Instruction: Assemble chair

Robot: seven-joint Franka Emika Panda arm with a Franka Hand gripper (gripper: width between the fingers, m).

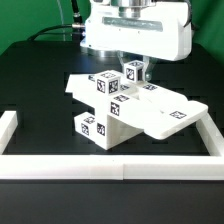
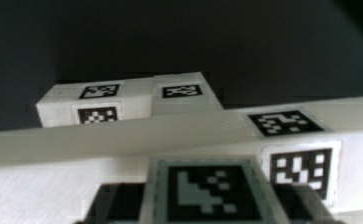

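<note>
Partly built chair point(image 1: 120, 108) sits centre frame in the exterior view on the black table point(image 1: 30, 75), inside the low white border wall point(image 1: 100, 166). Flat panel point(image 1: 165, 110) tilts out toward the exterior view's right; chunky tagged blocks point(image 1: 95, 125) stack at lower centre. Gripper point(image 1: 131, 72) hangs straight down from the arm at top centre, just right of and behind the block point(image 1: 108, 85) at the chair's top. Jaws are narrow and look pinched on a tagged piece point(image 2: 208, 187), which fills the lower centre of the wrist view; exact contact is hard to see. That piece seems to be a cube, with no long axis. Judgement: the next move turns on opening the jaws to leave it resting on the assembly.
</note>
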